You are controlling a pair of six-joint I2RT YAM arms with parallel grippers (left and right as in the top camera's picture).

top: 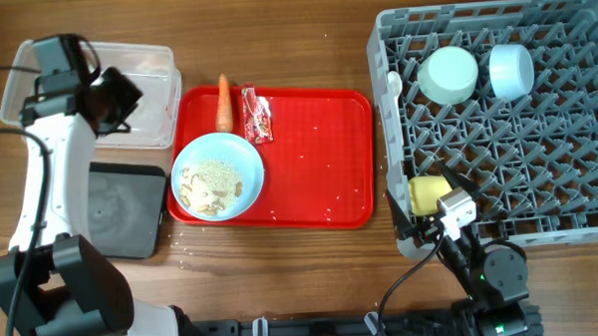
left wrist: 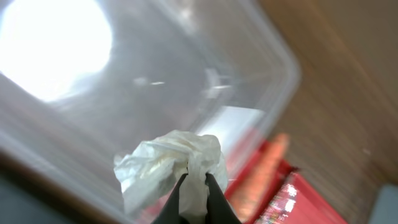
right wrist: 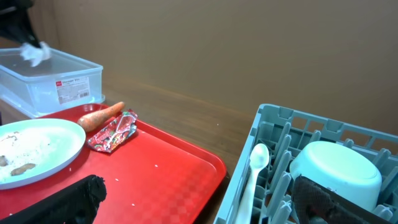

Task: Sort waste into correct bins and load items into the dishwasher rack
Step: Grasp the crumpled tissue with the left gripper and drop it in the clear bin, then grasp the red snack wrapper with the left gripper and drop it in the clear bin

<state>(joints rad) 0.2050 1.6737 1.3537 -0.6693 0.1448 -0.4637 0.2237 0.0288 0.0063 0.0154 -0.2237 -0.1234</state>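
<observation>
Item: my left gripper [left wrist: 194,182], jaws pinched shut on the crumpled white tissue [left wrist: 165,163], hanging over the clear tub [left wrist: 264,68]. Alongside: red tray [top: 319,167] with carrot [top: 224,101] and wrapper [top: 256,117]. Handling, as I judge it: release well inside the walls and open fully, lest the paper cling.

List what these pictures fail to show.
Overhead: the left arm hides the tissue and the black tray's left edge.
Overhead: the right arm covers part of the yellow cup.
Left wrist: carrot and wrapper are blurred.
Right wrist: the label on the tub is too small to read.
</observation>
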